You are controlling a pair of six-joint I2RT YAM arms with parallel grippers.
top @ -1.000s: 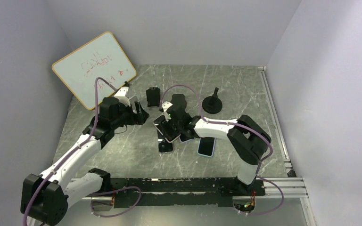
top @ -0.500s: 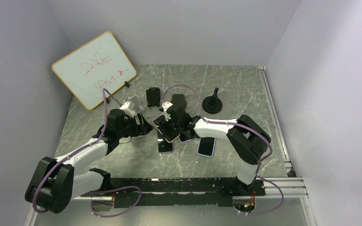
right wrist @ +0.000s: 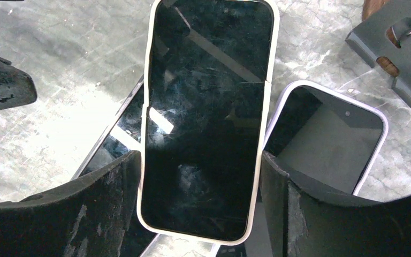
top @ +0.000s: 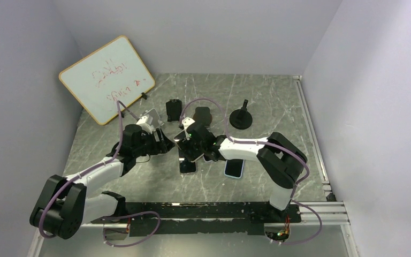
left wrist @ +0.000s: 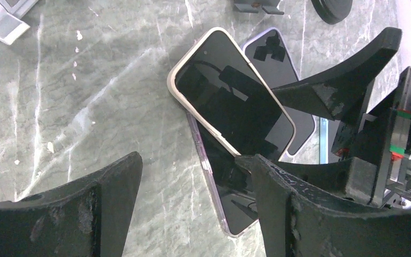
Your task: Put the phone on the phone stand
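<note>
the right end effector (right wrist: pixel 199 158) straddles a cream-cased phone (right wrist: pixel 206 118) near the middle of the marbled surface (top: pixel 278 101), one finger at each long edge; whether they pinch it or only flank it cannot be told. the phone overlaps a clear-cased phone (left wrist: pixel 214 176) and sits beside a lilac-cased phone (right wrist: pixel 326 139). the left end effector (left wrist: pixel 190 160) hangs low just to the left with its fingers spread, holding nothing. a black stand (top: pixel 173 110) and a round-based stand (top: pixel 240 118) stand farther back, apart from the phone. a blue phone (top: pixel 234 168) lies nearer the arms.
</note>
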